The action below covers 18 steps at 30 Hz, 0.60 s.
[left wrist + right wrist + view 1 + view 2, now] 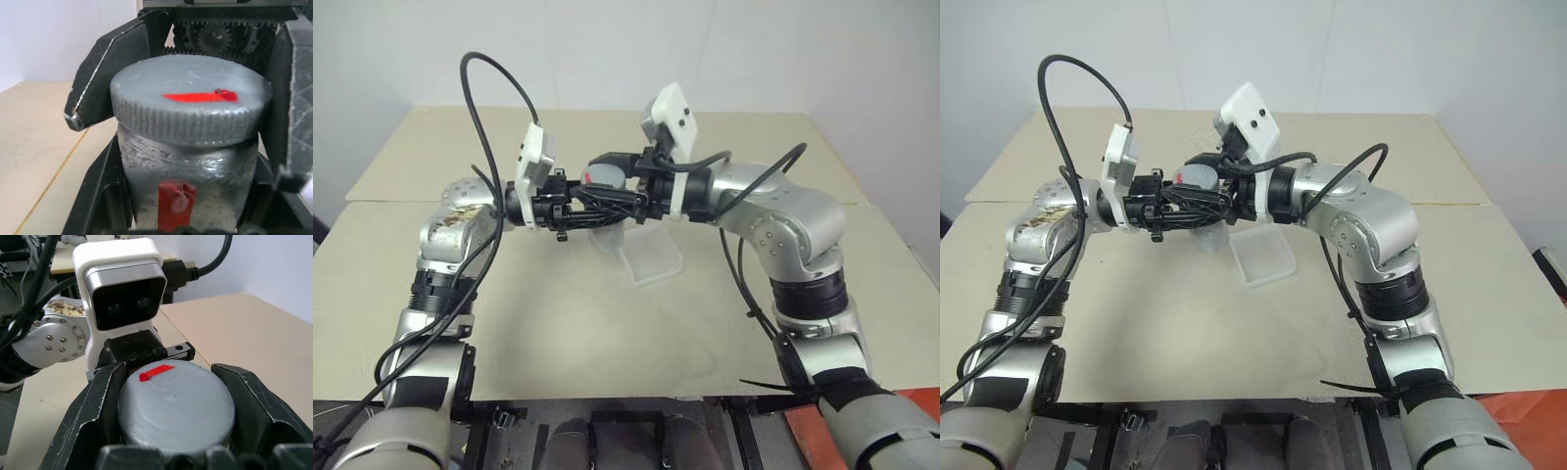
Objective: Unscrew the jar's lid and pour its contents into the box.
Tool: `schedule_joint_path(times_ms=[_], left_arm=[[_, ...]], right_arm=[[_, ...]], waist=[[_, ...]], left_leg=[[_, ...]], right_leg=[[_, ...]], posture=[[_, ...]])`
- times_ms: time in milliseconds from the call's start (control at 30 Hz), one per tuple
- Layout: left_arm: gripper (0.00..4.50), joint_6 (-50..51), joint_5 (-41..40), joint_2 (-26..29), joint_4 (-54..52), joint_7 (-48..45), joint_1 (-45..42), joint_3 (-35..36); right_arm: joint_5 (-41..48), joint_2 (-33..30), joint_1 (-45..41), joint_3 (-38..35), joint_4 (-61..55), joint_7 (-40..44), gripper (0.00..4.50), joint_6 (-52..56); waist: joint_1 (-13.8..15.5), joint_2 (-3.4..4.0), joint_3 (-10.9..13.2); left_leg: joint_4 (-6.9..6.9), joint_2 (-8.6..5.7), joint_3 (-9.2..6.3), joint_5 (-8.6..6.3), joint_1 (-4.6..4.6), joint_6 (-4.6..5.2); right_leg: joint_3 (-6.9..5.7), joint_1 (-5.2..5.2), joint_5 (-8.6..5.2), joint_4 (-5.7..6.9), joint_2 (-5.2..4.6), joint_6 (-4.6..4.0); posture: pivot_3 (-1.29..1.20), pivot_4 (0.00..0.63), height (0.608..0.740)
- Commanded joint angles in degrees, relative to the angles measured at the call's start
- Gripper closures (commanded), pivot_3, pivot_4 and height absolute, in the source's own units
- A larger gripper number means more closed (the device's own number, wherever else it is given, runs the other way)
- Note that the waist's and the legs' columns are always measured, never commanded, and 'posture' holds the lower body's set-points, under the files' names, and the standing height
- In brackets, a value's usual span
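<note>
I stand over the table point(568, 333) with both arms raised and meeting in front of me. The box point(1263, 259) lies on the table just below and a little to the right of my two grippers, empty as far as I can see.

The step in hand, as I judge it, is to unscrew the lid. To do it well, my left gripper point(592, 208) must keep the jar point(188, 176) fixed and not let it turn, while my right gripper point(173, 401) turns only the lid point(175, 406), around the axis of the jar, without pulling sideways. I should keep the jar upright, because the contents inside could spill before I reach the box. I think several small turns with a new grip each time are safer than one big twist.

My left jaws are narrow and hold the jar by its body, one on each side, below the ribbed edge of the lid. My right jaws are closed on the lid: in the right wrist view one black finger point(93, 411) presses the edge on one side and the other finger presses the opposite side. The lid sits between them, its red mark point(155, 372) on top, pointing away from my right wrist. The lid is not yet off the jar.
</note>
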Motion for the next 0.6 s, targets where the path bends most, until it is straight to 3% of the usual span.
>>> schedule_joint_path(times_ms=[33,133,267,500,600], left_arm=[[2.47,0.6,-3.5,2.1,-3.4,-6.4,-0.6,1.3],[2.47,2.6,-5.6,2.8,-5.8,-9.8,-0.4,1.0],[2.47,5.1,-7.8,3.9,-9.6,-12.6,0.1,0.6],[2.47,5.6,-7.6,4.1,-11.9,-10.4,1.7,0.8],[2.47,5.6,-7.4,4.1,-11.9,-9.1,2.5,1.2]], right_arm=[[5.7,-1.8,-0.1,-3.8,2.3,17.3,1.75,-8.7],[7.3,-3.3,-2.0,-0.9,7.5,35.2,1.75,-13.8],[4.3,-0.7,-7.2,1.9,18.1,44.9,1.75,-18.8],[-1.6,3.7,-11.6,2.5,28.0,46.8,1.75,-25.6],[-3.2,4.0,-11.0,1.7,27.9,44.3,0.82,-25.9]], waist=[[0.0,0.01,0.0],[0.1,0.04,0.0],[-0.5,0.08,0.1],[-0.3,0.12,0.1],[0.1,0.13,0.1]], left_leg=[[0.00,-0.01,0.00,0.00,-0.01,0.00],[0.00,-0.03,-0.01,-0.01,-0.03,0.02],[0.27,0.07,0.01,-0.04,0.01,0.06],[0.29,0.24,-0.02,-0.01,0.07,0.01],[0.37,0.21,0.00,-0.01,-0.04,0.00]], right_leg=[[0.00,0.00,0.00,-0.02,0.02,0.00],[-0.01,0.03,0.01,-0.08,0.05,0.02],[0.09,0.05,0.03,-0.05,0.18,0.03],[0.13,0.00,0.04,0.20,0.40,-0.02],[0.13,-0.05,0.04,0.18,0.34,-0.02]], posture=[[0.00,0.150,0.740],[0.00,0.150,0.740],[0.00,0.150,0.740],[0.00,0.150,0.740],[0.00,0.150,0.740]])
